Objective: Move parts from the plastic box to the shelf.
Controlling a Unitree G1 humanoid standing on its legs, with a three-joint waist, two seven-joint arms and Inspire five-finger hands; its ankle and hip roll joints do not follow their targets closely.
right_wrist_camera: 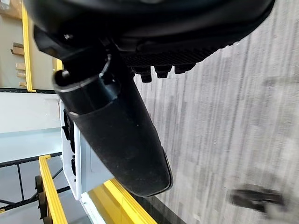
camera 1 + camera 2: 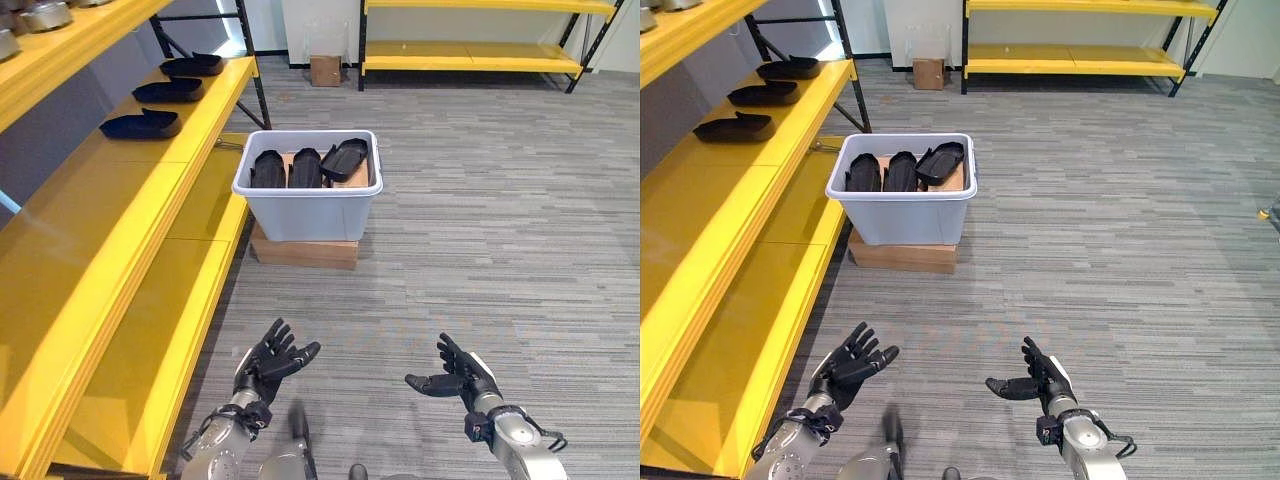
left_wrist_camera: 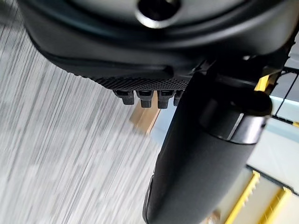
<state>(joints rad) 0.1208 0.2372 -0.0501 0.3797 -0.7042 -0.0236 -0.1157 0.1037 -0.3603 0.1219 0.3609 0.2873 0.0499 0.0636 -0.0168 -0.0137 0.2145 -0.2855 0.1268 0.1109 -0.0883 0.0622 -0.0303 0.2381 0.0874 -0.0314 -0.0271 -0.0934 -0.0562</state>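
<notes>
— So, where do things stand?
— Three black parts [image 2: 143, 125] lie along the yellow shelf [image 2: 95, 225]; more sit in the plastic box [image 2: 310, 200] beside its front edge. Left hand [image 2: 268, 360] and right hand [image 2: 462, 375] hover with fingers spread, empty.
— Advice?
— Step closer before reaching in.

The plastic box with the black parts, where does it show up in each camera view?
Left eye: plastic box upper centre, beside the yellow shelf.
Right eye: left of centre.
Left wrist: can't tell.
Right wrist: plastic box behind the thumb.
Shared landmark: the yellow shelf.
</notes>
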